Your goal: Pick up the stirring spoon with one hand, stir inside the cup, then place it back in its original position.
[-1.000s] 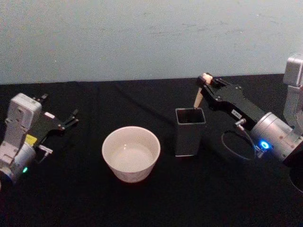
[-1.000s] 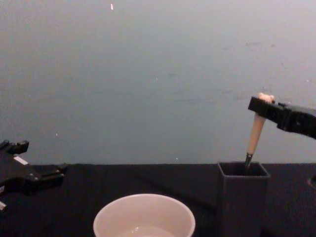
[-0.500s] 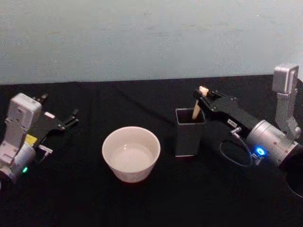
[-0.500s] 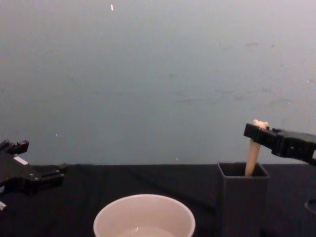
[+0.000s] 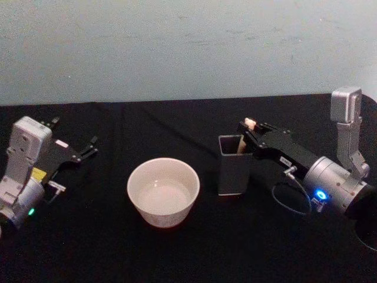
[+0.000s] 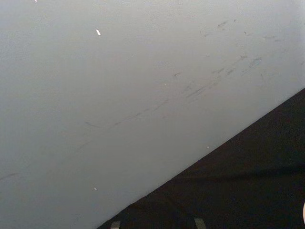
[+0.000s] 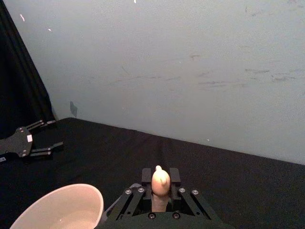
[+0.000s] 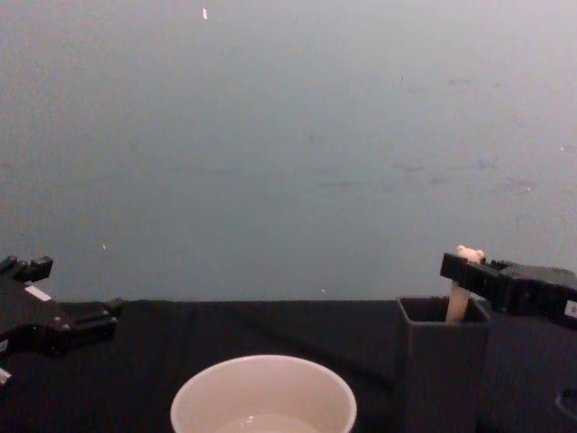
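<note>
My right claw (image 5: 247, 127) is at the top of the dark grey holder (image 5: 235, 165), and it pinches the stirring spoon (image 8: 460, 293) near the upper end of the beige handle. In the right wrist view the small bear head (image 7: 160, 180) stands between my two fingers. The spoon is upright inside the holder; its stem and bowl are hidden by the holder walls. The cup (image 5: 163, 191) stands on the black worktop (image 5: 177, 253) just beside the holder, on its left, and the two do not touch. My left claw (image 5: 88, 147) rests far to the left over the worktop, with fingers spread apart and holding nothing.
</note>
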